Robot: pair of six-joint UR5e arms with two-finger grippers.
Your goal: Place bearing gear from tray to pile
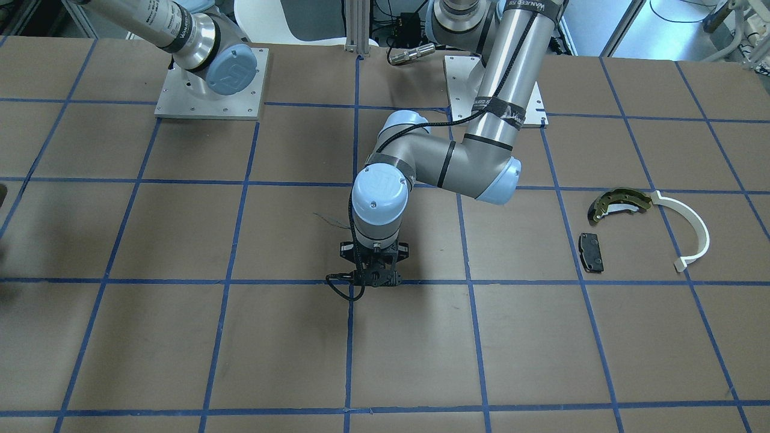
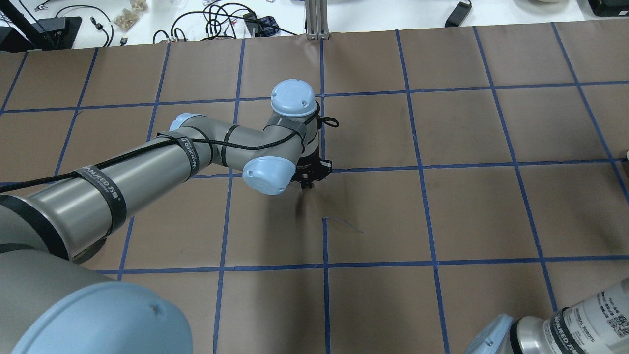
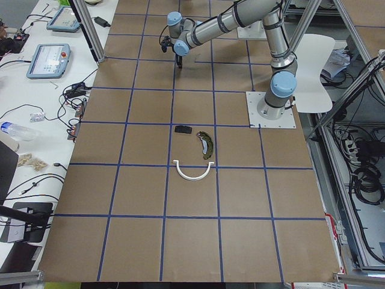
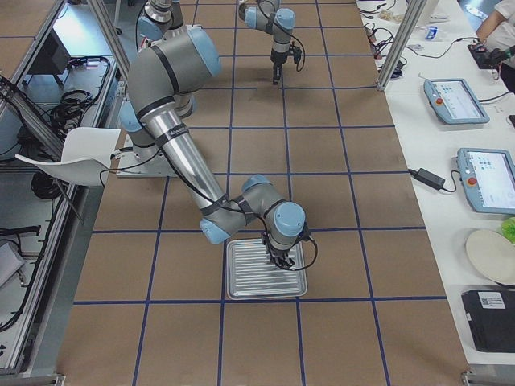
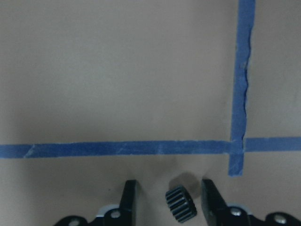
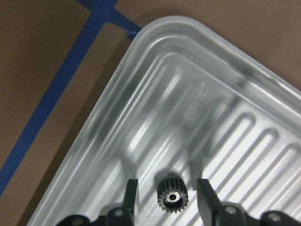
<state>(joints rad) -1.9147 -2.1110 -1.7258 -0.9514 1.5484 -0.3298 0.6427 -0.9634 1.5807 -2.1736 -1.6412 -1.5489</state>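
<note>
A small black bearing gear (image 6: 171, 197) lies in the ribbed metal tray (image 6: 155, 28), between the fingers of my right gripper (image 6: 168, 183), which is open and low over the tray (image 4: 241, 277). A second black gear (image 5: 181, 207) lies on the brown paper between the fingers of my open left gripper (image 5: 168, 188), close to the right finger, near a tape crossing at the table's middle (image 2: 305, 183). The pile lies apart: an olive-gold brake shoe (image 1: 619, 203), a white plastic arc (image 1: 692, 231) and a black pad (image 1: 591, 252).
The table is brown paper with a blue tape grid (image 1: 349, 282). The arm mounting plates (image 1: 210, 84) stand at the robot's side. The pile also shows in the exterior left view (image 3: 206, 144). Tablets and cables lie on the operators' bench (image 4: 451, 96).
</note>
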